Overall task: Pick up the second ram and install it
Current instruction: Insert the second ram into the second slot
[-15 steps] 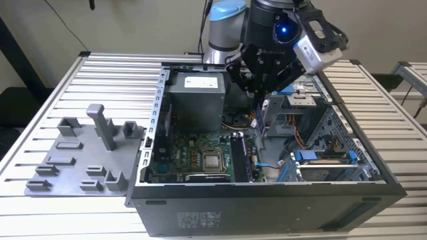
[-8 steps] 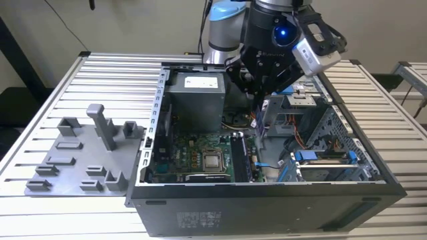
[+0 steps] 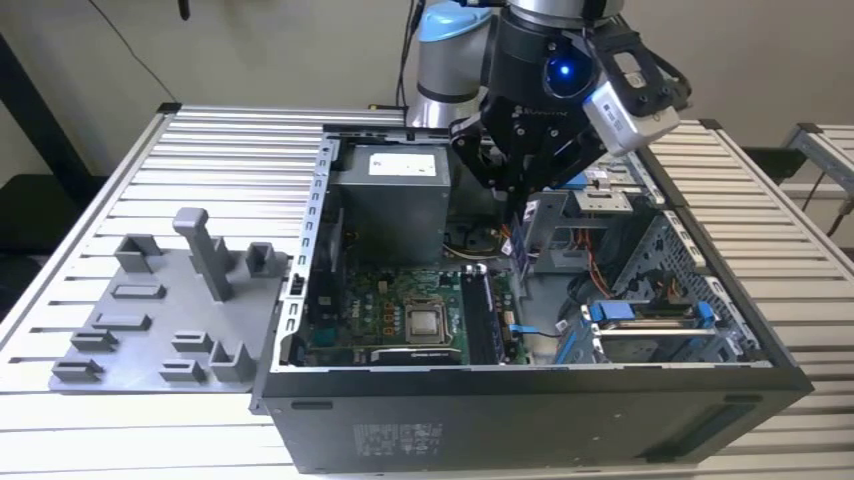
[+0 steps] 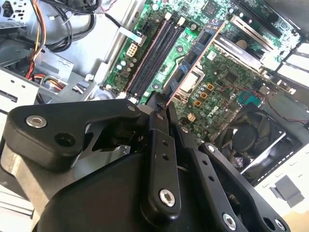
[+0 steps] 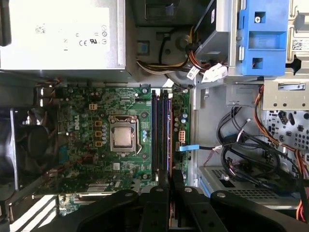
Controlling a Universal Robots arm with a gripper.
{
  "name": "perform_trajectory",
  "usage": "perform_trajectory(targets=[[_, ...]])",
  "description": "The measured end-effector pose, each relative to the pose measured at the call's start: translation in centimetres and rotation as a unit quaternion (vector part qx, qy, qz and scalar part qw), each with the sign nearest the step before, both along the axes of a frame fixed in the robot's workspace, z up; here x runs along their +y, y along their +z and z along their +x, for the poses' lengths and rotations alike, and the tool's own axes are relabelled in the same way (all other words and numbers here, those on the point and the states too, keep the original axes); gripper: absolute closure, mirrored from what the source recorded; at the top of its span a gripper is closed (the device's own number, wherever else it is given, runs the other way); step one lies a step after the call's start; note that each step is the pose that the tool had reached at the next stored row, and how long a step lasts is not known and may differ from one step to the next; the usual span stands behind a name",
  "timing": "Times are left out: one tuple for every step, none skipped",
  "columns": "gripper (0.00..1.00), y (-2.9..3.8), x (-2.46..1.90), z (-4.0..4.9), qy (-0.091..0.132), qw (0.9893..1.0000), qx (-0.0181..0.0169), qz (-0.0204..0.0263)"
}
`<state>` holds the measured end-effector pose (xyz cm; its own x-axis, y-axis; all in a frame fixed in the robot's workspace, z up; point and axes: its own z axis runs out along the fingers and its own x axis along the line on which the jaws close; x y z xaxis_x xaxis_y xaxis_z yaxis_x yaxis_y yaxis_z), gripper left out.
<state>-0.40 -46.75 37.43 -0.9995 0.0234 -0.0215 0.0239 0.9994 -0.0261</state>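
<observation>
My gripper hangs inside the open computer case, over the back part of the green motherboard. Its black fingers are shut on the second ram, a thin dark blue board with black chips and a copper edge that reaches out from the fingertips. In the first wrist view the ram shows edge-on, running along the black memory slots at the motherboard's edge and held above them. The same slots lie to one side of the stick in the second wrist view.
A grey plastic holder tray lies on the slatted table at the exterior view's left. Inside the case are the power supply, the processor socket, a fan, a blue drive bracket and loose cable bundles.
</observation>
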Motion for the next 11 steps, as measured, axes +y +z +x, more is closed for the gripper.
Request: perform_trajectory(targets=[[0.86,0.0,0.0,0.0,0.0,1.0,0.0,0.0],[0.86,-0.01,0.0,0.0,0.0,1.0,0.0,0.0],[0.86,-0.01,0.0,0.0,0.0,1.0,0.0,0.0001],[0.86,-0.02,0.0,0.0,0.0,1.0,0.0,0.0001],[0.86,-0.02,0.0,0.0,0.0,1.0,0.0,0.0001],[0.86,-0.04,0.0,0.0,0.0,1.0,0.0,0.0001],[0.86,-0.09,0.01,0.0,0.0,1.0,-0.0001,0.0002],[0.86,-0.14,0.0,0.0,0.0,1.0,-0.0001,0.0003],[0.86,-0.19,0.0,0.0,0.0,1.0,-0.0001,0.0002],[0.86,-0.25,0.0,0.0,0.0,1.0,0.0,0.0001],[0.86,-0.32,0.0,0.0,0.0,1.0,0.0,0.0001]])
